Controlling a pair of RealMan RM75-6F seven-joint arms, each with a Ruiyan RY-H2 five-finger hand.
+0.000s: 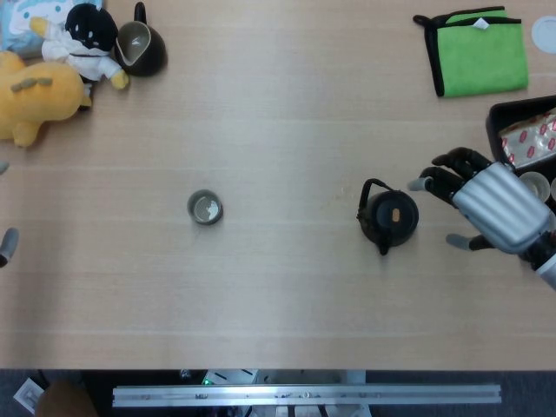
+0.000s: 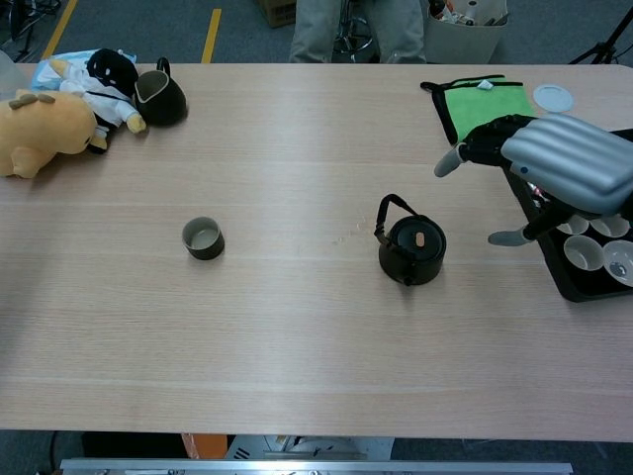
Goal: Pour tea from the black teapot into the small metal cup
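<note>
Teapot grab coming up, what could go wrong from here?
The black teapot's bail handle leans away from the open right hand, so fingers may bump the body and shove it. The small metal cup sits far to the left; tea could slosh from the spout on the carry.

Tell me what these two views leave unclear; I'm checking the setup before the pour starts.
- Left hand: only two grey tips, set apart, at the head view's left edge; how far it is open cannot be told.
- Teapot: lid on, so its contents are hidden in both views.
- Tray: cut off by the right edge, partly covered by the right hand.
- Metal cup: too small to judge what is inside.
</note>
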